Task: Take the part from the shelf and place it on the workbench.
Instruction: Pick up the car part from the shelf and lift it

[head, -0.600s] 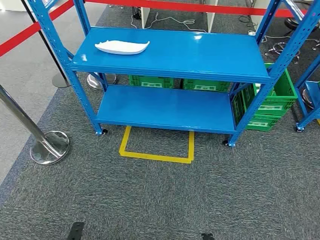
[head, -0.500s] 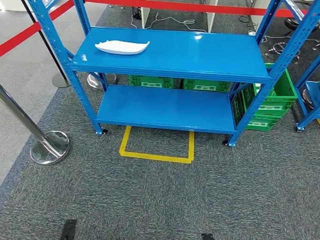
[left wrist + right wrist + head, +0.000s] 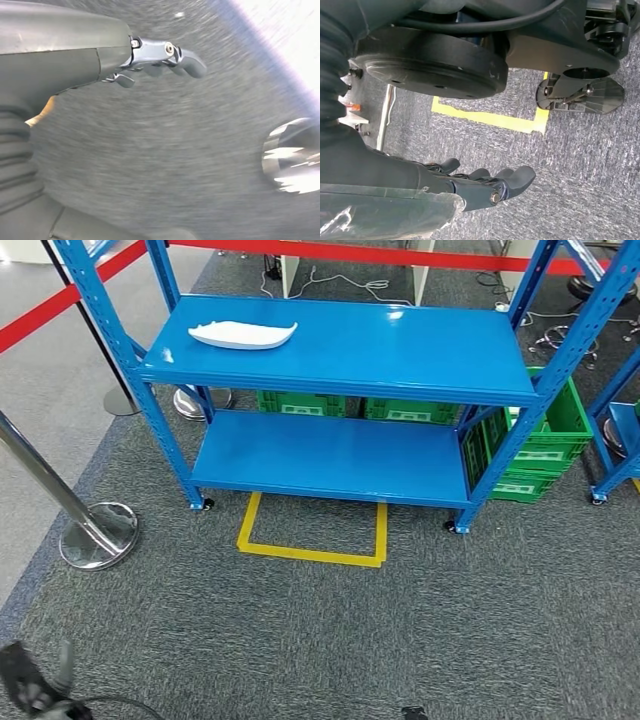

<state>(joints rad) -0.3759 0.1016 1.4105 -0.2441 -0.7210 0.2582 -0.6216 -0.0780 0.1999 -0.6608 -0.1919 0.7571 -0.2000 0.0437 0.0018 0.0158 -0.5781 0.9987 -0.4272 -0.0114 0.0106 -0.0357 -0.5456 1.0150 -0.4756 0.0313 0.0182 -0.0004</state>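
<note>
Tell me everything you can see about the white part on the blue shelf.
The white part is a long, flat, smooth piece that looks like moulded plastic, with a wavy upper edge and one end tapering to a point. It lies flat on the top shelf board of the blue rack, near its left end, about midway between the front and back edges. Nothing but the board touches it.
</note>
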